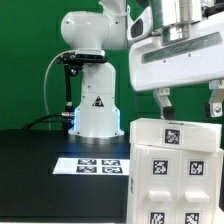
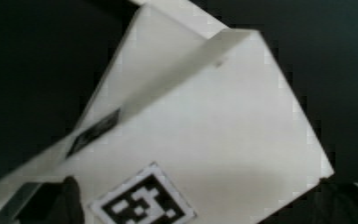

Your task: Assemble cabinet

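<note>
Cabinet (image 1: 172, 172): large white box, lower right of the exterior frame, cut off by the right and bottom edges. Near face toward camera, carrying several square black-and-white tags in rows; flat top edge visible at about mid-height of the frame. Standing on the black table (image 1: 30, 170). In the wrist view, same cabinet (image 2: 194, 130) filling most of the frame as a slanted white surface with a raised ridge or panel edge running diagonally from top centre; one tag at bottom centre, a small dark slot-like mark at lower left of the white face.

Gripper (image 1: 187, 103) directly above the cabinet, upper right of the exterior frame, below the white wrist housing. Two dark fingers (image 1: 164, 100) pointing down, spread apart, tips just over the top edge; contact with the cabinet not resolvable. Nothing seen between the fingers: released. Dark finger tip (image 2: 51, 200) at lower left of the wrist view, blurred.

Marker board (image 1: 100, 164): thin white strip with tags, flat on the table, lower centre, just beside the cabinet's left side.

Arm base (image 1: 95, 100): white, centre of frame, behind the board, with a black cable to its left
</note>
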You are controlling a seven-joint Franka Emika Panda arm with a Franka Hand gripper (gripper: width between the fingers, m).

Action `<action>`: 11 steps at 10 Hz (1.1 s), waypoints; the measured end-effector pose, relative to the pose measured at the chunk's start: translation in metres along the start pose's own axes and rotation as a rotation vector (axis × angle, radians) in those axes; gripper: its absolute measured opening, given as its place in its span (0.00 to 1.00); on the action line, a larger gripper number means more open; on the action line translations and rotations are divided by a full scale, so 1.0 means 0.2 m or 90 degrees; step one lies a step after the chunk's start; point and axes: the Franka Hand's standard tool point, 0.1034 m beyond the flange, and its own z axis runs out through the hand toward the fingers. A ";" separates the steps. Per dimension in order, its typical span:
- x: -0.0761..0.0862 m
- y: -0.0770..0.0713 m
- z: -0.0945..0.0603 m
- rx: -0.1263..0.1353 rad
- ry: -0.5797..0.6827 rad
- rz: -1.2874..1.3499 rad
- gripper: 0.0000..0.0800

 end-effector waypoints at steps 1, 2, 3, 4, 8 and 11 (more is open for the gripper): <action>0.00 -0.02 -0.02 -0.012 -0.002 -0.131 0.81; 0.00 -0.02 -0.02 -0.013 -0.003 -0.216 0.81; 0.00 -0.02 -0.02 -0.013 -0.003 -0.241 0.81; 0.00 -0.02 -0.02 -0.013 -0.003 -0.270 0.81; 0.02 -0.02 -0.02 -0.017 -0.026 -0.615 0.81; 0.03 0.00 -0.02 -0.025 -0.022 -0.729 0.81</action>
